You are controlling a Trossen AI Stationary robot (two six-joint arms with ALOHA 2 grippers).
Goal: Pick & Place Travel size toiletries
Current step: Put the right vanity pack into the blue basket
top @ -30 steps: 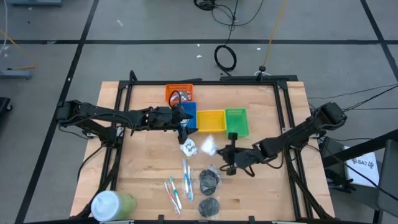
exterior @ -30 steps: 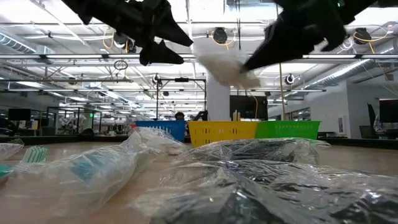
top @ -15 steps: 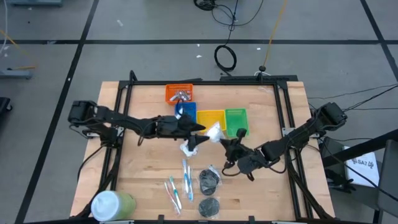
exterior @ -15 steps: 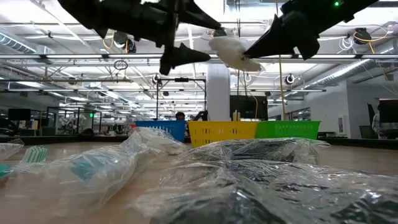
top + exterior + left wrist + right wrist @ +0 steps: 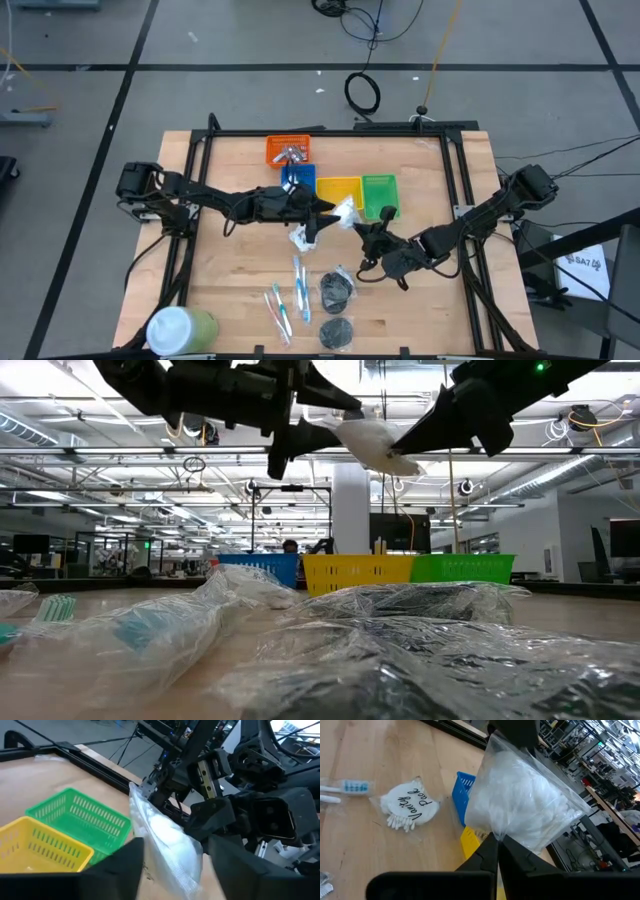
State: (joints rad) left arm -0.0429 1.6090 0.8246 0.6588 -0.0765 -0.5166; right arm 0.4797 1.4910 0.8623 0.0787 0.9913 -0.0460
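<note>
A white wrinkly packet [image 5: 525, 815] in a clear bag hangs in the air over the table's middle, near the yellow tray [image 5: 338, 192]. My right gripper [image 5: 496, 840] is shut on it from the right. My left gripper [image 5: 175, 870] reaches in from the left, level. It is open, with one finger on each side of the packet's [image 5: 170, 840] free end. A round packet of cotton buds [image 5: 303, 238] lies flat on the table below. Toothbrushes [image 5: 298, 282] and dark discs in bags [image 5: 337, 288] lie nearer the front edge. My left gripper has its fingers [image 5: 125, 870] close on both sides of the bag's free end [image 5: 150, 825]; I cannot tell whether they touch it. My right gripper pinches the bag's narrow end [image 5: 495, 831] between its two fingers, coming from the table's right side and slanting slightly down. The packet is lifted clear of the table and sticks out beyond the fingertips toward the left gripper.
Blue, yellow and green [image 5: 380, 195] trays stand in a row at the table's far middle, with an orange one behind the blue. A large green cylinder with a white cap [image 5: 180, 328] lies at the near left corner. Bare wood lies to the left of the items.
My left gripper has moved from over the blue tray toward the table's right, to the held packet, rolling as it went. Its fingers have narrowed around the packet's end. My right gripper has turned and swung the packet a little toward the far edge.
</note>
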